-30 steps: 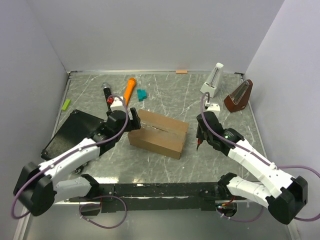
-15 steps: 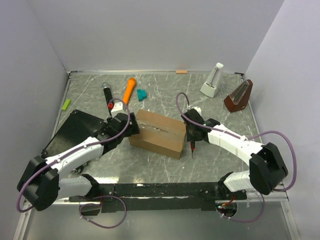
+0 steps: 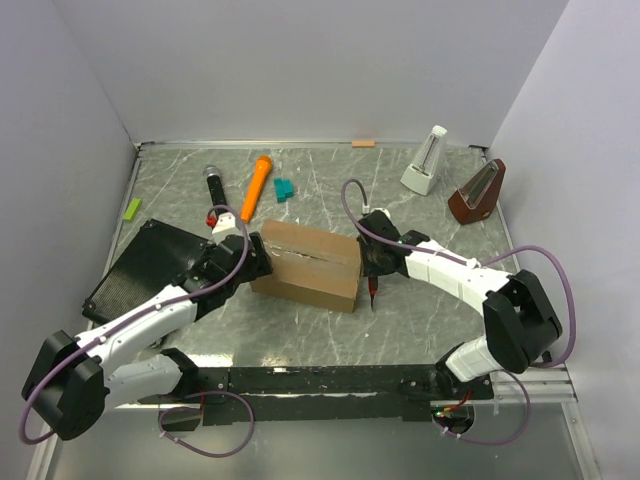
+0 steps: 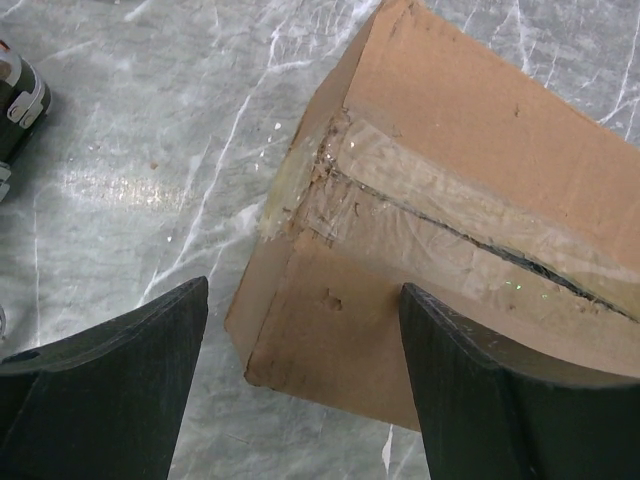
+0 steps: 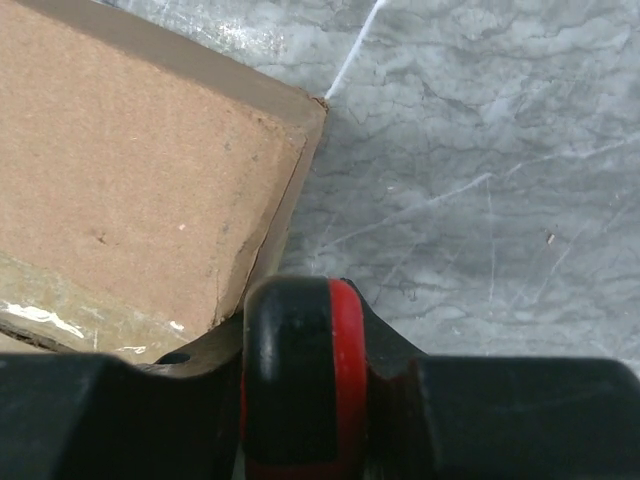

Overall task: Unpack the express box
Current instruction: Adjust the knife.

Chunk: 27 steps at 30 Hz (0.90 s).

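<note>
Now both arms have closed in on the express box (image 3: 305, 265), flaps shut, centre of the table (image 3: 330, 190). The left gripper (image 4: 302, 288) straddles its left end, jaws wide apart. The right gripper (image 3: 373, 268), swung across, clamps a red-and-black tool (image 5: 300, 370) at the right end. Looks like bracing for a cut.

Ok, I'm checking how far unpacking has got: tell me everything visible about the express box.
The express box is a brown cardboard carton lying flat on the grey marbled table, flaps closed. Clear tape runs along its top seam, wrinkled and torn at the left end, a dark slit showing along it. The open left gripper is poised at that end; the right gripper, holding a black and red tool, sits at the other end.
</note>
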Motion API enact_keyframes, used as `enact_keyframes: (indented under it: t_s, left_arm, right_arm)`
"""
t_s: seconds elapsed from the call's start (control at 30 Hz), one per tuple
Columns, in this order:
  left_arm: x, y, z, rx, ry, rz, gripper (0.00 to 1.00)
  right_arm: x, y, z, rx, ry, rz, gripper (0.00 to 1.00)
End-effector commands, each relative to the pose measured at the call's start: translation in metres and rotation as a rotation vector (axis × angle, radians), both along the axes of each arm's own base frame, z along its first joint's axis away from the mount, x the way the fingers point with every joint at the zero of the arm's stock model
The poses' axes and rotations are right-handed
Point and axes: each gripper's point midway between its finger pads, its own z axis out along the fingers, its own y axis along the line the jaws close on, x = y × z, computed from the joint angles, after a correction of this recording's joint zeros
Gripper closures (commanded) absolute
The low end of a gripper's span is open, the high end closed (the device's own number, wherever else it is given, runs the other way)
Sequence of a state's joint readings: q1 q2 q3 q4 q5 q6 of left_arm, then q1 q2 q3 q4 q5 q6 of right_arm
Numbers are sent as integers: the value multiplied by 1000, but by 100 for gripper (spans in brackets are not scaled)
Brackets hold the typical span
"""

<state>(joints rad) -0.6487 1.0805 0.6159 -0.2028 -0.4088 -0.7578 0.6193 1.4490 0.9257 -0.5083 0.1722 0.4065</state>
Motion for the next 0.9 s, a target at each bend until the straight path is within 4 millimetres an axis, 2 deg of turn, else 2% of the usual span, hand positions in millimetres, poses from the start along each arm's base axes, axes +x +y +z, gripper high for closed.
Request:
enact_keyframes:
  t_s: [0.0, 0.13, 0.27, 0.37, 0.47, 0.5, 0.53, 0.6, 0.73, 0.87]
  left_arm:
    - [-6, 6, 0, 1, 9, 14, 18]
    - [0, 15, 25, 27, -64, 36, 15]
    - [13, 32, 55, 81, -145, 117, 11]
    - [27, 27, 80, 110, -207, 90, 10]
    - [38, -5, 108, 134, -328, -126, 9]
    - [37, -22, 117, 128, -385, -232, 8]
    - [35, -34, 127, 134, -448, -312, 6]
    - [18, -61, 141, 157, -552, -501, 2]
    - [-27, -95, 143, 312, -736, -817, 3]
    - [-49, -110, 133, 426, -804, -915, 3]
  right_arm:
    - [19, 10, 22, 24, -81, 3, 100]
    - [18, -17, 44, -12, -174, -69, 100]
    - [17, -30, 66, 23, -243, -126, 100]
    - [17, -37, 76, 48, -296, -174, 100]
    - [21, -42, 82, 140, -351, -250, 100]
    - [22, -42, 84, 186, -365, -269, 100]
    - [23, -42, 88, 228, -387, -288, 100]
    - [27, -43, 96, 279, -427, -320, 100]
    - [32, -53, 108, 350, -493, -390, 100]
    - [38, -49, 108, 401, -493, -382, 100]
